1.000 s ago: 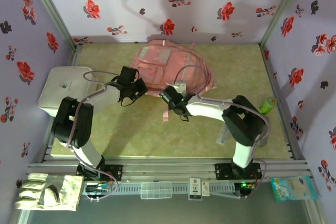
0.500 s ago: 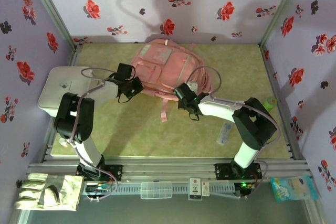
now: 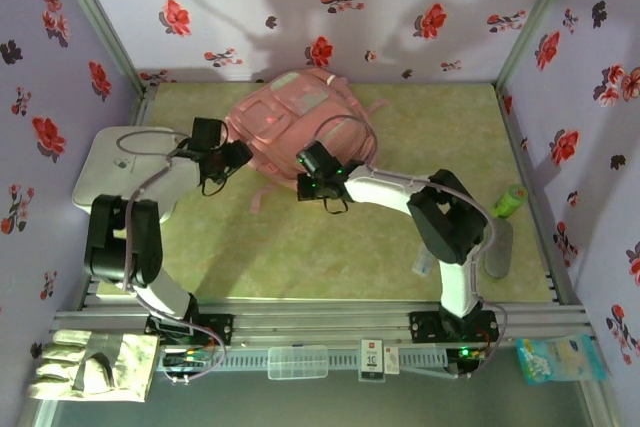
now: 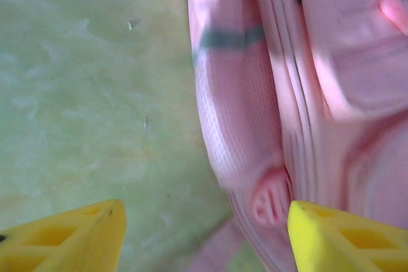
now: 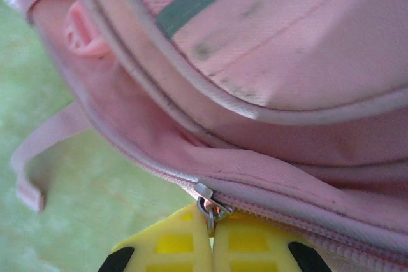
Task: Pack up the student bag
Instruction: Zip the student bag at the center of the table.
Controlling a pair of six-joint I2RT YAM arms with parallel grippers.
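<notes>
So, the student bag (image 3: 300, 117) is found lying toward the back of the green table (image 3: 300, 257), with its far end nearly up against the flowered back wall (image 3: 450, 37). A wide stretch of bare mat is left in front of it, between the two arms. The left gripper (image 4: 204, 234) is seen slack, fingers spread with nothing between them, just beside the bag's left side. The right gripper (image 5: 211, 237) is clamped on the zip pull (image 5: 205, 200) at the bag's near edge. What's inside the bag can't be made out. A white box (image 3: 115, 162) is parked by the left wall, contents hidden. A green bottle (image 3: 510, 200) is tucked at the right edge.
</notes>
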